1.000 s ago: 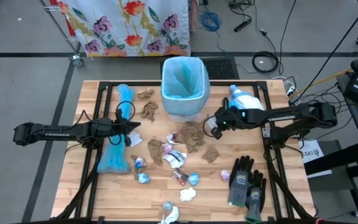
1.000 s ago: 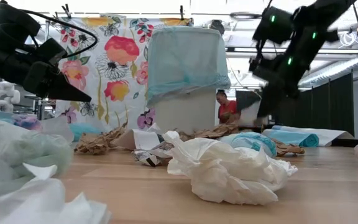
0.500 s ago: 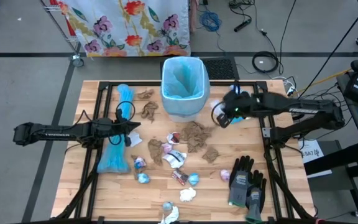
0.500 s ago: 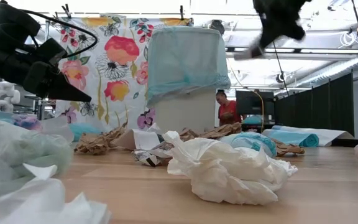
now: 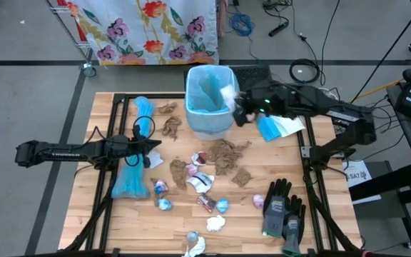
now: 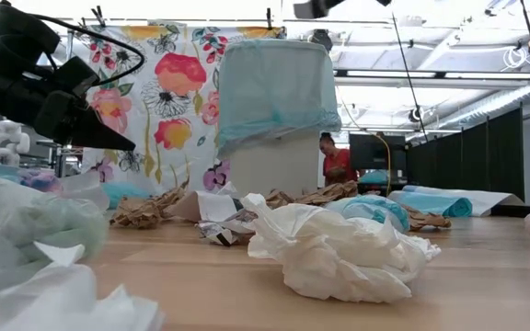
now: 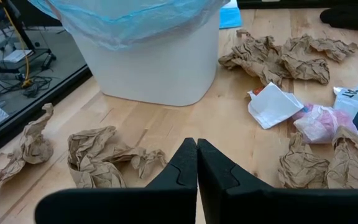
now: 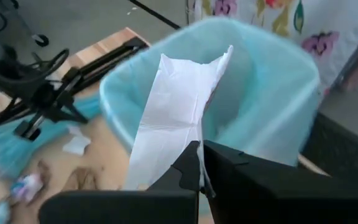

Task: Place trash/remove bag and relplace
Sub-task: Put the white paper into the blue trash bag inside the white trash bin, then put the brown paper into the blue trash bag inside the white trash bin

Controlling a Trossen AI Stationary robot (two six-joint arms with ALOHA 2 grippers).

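Right end effector (image 5: 235, 113) is clenched on a piece of white paper (image 8: 176, 121), pinched at its lower edge so the sheet stands up ahead of the fingers; it hovers at the rim of the white trash bin (image 5: 210, 100), on the bin's right side, with the paper hanging over the light blue liner bag (image 8: 272, 93). Judgement: carried high and over the opening so that letting go drops the scrap inside rather than on the worktop (image 5: 334, 214). Below the right wrist lies a large blue-and-white packet (image 5: 277, 127), not part of the scraps. Left end effector (image 5: 150, 152) is closed on nothing, waiting above the worktop left of the bin; its wrist view looks past shut fingers (image 7: 194, 171) at the bin wall and nearby litter. Rest of the trash is loose on the worktop in front of the bin: crumpled brown paper wads (image 5: 223, 153), a folded white wrapper (image 7: 273, 107), small blue and pink wrappers (image 5: 164, 205), a white tissue clump (image 6: 334, 248). A blue bag roll (image 5: 138, 153) lies along the left side, presumably the replacement liner. Grey-black work gloves (image 5: 282, 207) sit near the right front corner. Judged early: most scraps are uncollected and the liner is not yet swapped.
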